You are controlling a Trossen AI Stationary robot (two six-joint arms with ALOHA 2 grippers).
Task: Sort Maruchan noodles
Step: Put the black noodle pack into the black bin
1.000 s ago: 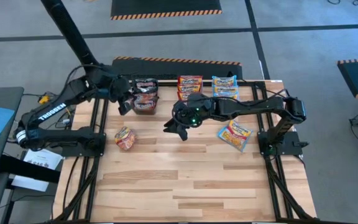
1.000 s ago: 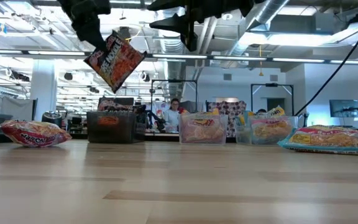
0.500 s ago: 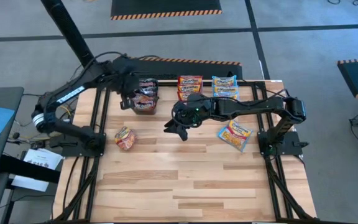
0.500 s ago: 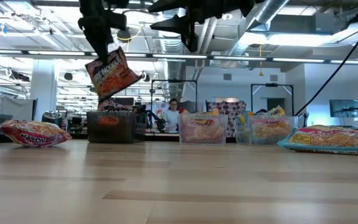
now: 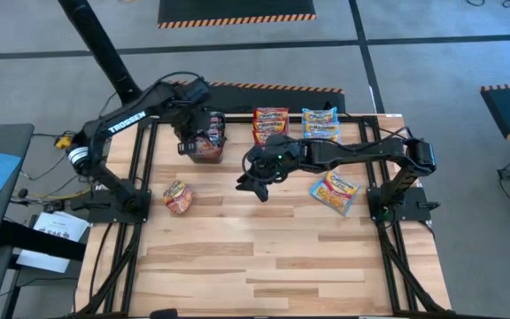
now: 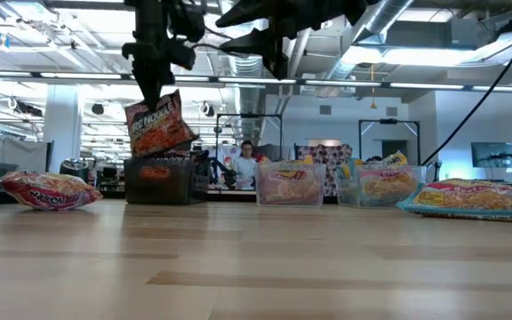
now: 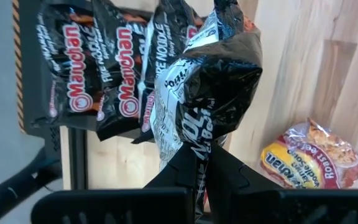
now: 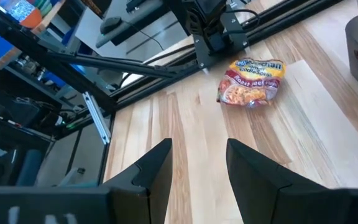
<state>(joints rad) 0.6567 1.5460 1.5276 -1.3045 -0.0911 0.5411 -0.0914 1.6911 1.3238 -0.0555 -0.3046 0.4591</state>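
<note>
left gripper (image 7: 207, 163): I keep its jaws clenched on a dark packet (image 7: 207, 93), hanging over the black bin (image 6: 156, 180) so it joins its kind
right gripper (image 5: 253, 182): jaws released, waiting beside that bin
red packet (image 5: 178, 197): unsorted on the tabletop (image 5: 264, 257), near that bin

bin (image 6: 157, 181) contents visible, distant person (image 6: 250, 158) blurred

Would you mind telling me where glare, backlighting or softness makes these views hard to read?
Low view: bright ceiling lights behind turn both arms into silhouettes, though the dark noodle packet stays legible. Left wrist view: glare streaks on the held packet's shiny black wrapper wash out its print. Right wrist view: the fingers in front look soft, while the red packet on the table is sharp. High view: even light, faint shadows.
</note>
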